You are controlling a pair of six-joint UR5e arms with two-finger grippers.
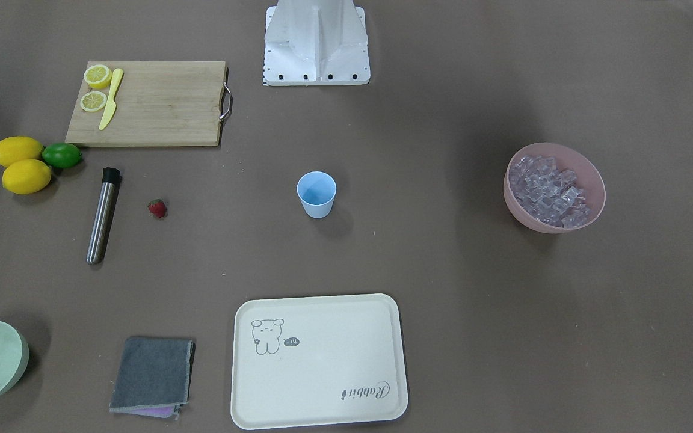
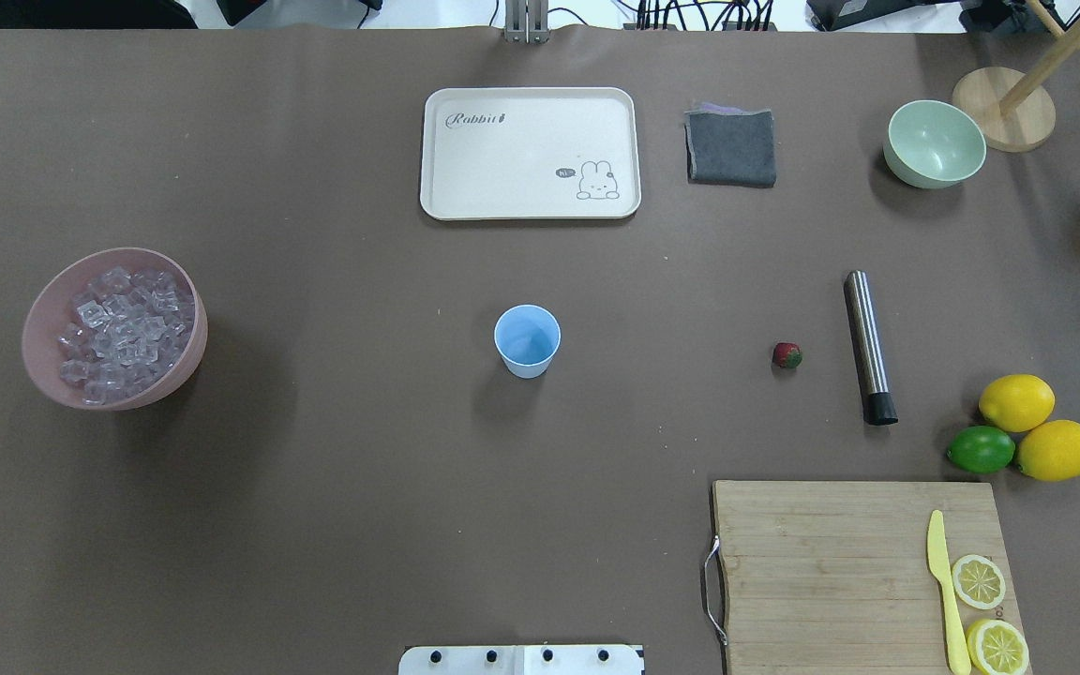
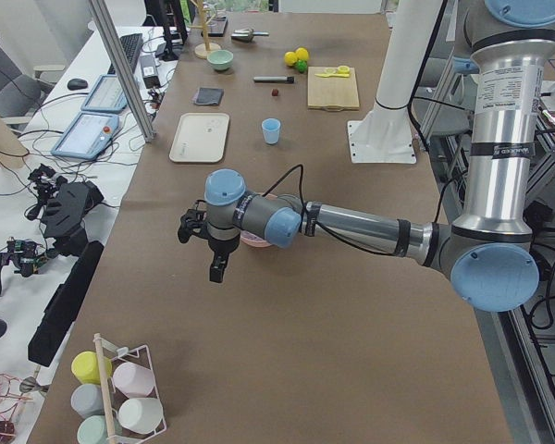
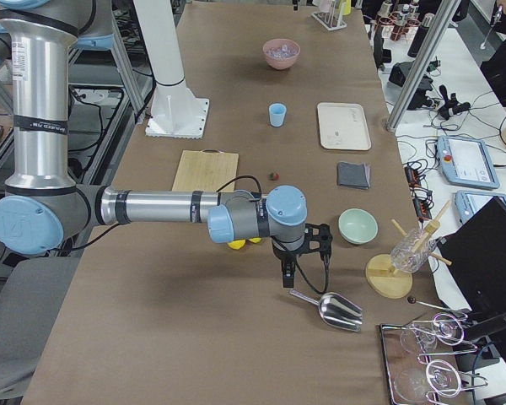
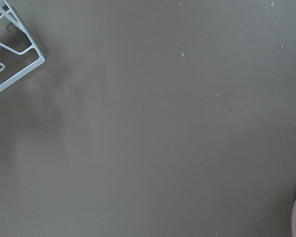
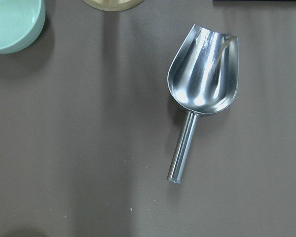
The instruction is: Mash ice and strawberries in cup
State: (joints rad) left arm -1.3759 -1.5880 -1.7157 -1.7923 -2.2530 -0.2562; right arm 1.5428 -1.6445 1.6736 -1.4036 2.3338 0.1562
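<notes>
**Cup stands empty, mashing yet to begin**

Far to the cup's left, past the pink bowl, the left gripper hangs over bare table. Its fingers are open. The ice lies heaped in that bowl, well left of the cup, with none of it in the cup. The light blue cup stands upright and looks empty. The strawberry lies on the table well to the cup's right. The steel muddler lies just beyond it, gripped by nothing. Farther right of the cup than the lemons, the right gripper hovers above a metal scoop. Its fingers are open too.

On this showing no part of the task is done. Ice and fruit have yet to go into the cup and be mashed.

Room is generous, with bare table around the cup on every side. The tray lies well beyond the cup and the cutting board well off to its near right. The tighter spots are far from the cup: a wire rack near the left gripper, and a pale green bowl and wooden stand near the scoop.
</notes>
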